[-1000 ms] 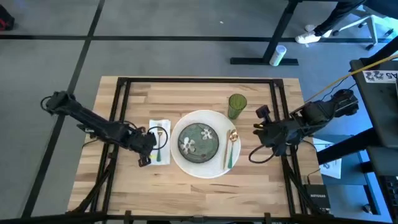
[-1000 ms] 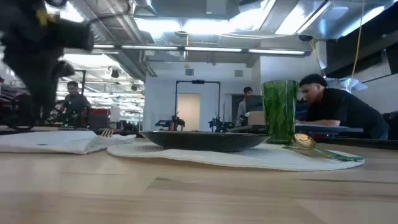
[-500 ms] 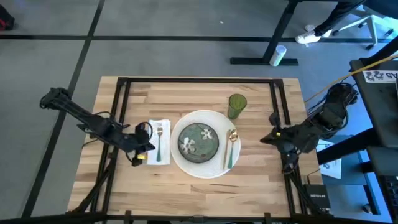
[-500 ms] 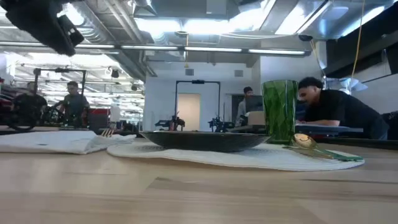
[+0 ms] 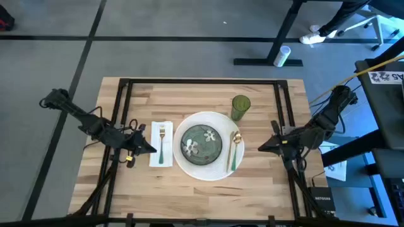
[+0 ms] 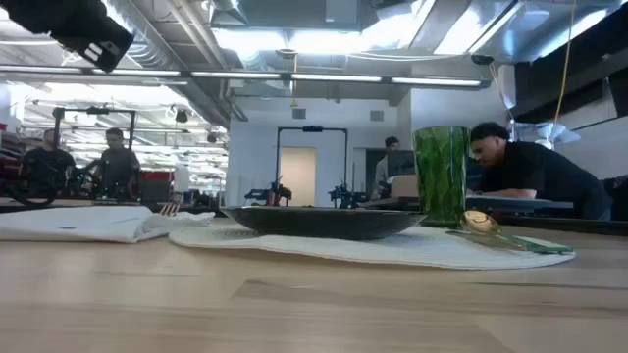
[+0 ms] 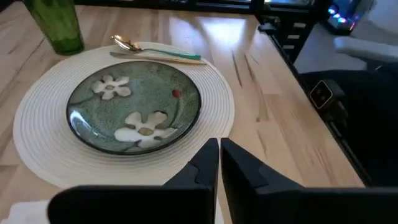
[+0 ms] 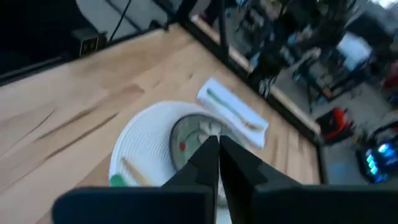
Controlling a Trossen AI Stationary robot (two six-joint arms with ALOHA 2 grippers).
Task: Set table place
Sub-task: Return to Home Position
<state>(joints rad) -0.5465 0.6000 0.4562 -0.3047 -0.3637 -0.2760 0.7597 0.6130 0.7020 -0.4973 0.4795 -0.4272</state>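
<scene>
**While both arms hang off to the sides, the table carries a full place setting**

As I look straight down, the table [image 5: 189, 94] fills the middle of my overhead feed, light planks inside thin black rails, grey floor all round it. Dead centre on it lies a round white mat [image 5: 205, 117], and on that mat sits a green plate [image 5: 203, 142] with white flowers painted on it. Just right of the plate, on the mat, I have a gold spoon [image 5: 235, 148] with a green handle, bowl end toward the far edge. A green cup [image 5: 240, 106] stands upright at the mat's far right rim; I can't tell whether its base is on the mat or just off it. Left of the mat, just beside it, lies a white napkin [image 5: 154, 156], with a green-handled fork [image 5: 161, 141] laid lengthwise on it.

Now the arms. The left gripper [image 5: 150, 149] hangs at the napkin's left edge, pointing at the plate, its fingers pressed together and holding nothing. The right gripper [image 5: 261, 149] sits between the mat and the table's right-hand rail, well apart from the spoon, aimed back at the setting, its fingers likewise pressed together on nothing.

Beyond the table, my level camera shows a person [image 6: 535, 176] seated behind the cup.
</scene>
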